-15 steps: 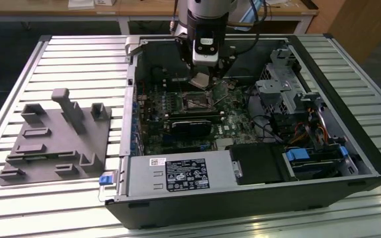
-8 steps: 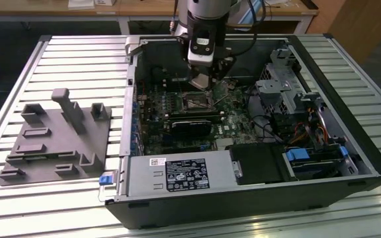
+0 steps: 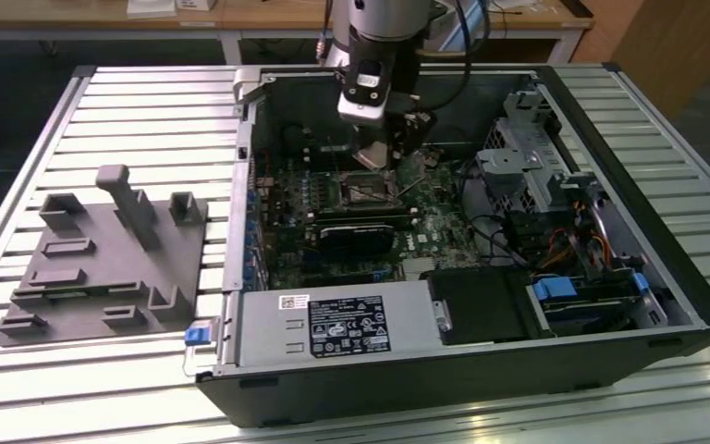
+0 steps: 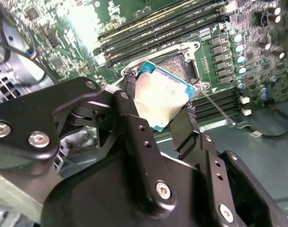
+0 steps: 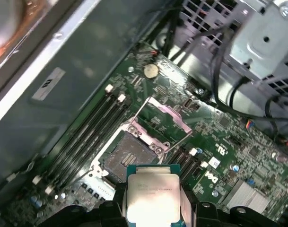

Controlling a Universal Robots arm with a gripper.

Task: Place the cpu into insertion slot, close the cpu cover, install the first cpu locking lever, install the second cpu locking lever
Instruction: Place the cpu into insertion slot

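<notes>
While the slatted table [image 3: 145,102] carries the open computer case [image 3: 454,384], the gripper [image 3: 383,155] hangs over its green board [image 3: 435,242] — 2 fingers [image 4: 187,130] clamped on the chip [image 5: 152,196], held just above the bare slot [image 5: 129,158], with the cover [image 5: 176,117] tilted up.

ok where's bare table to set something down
Bare slats of the silver table lie beyond and in front of the grey moulded tray. The open black computer case is crowded; there the gripper holds the silvery square cpu.
</notes>
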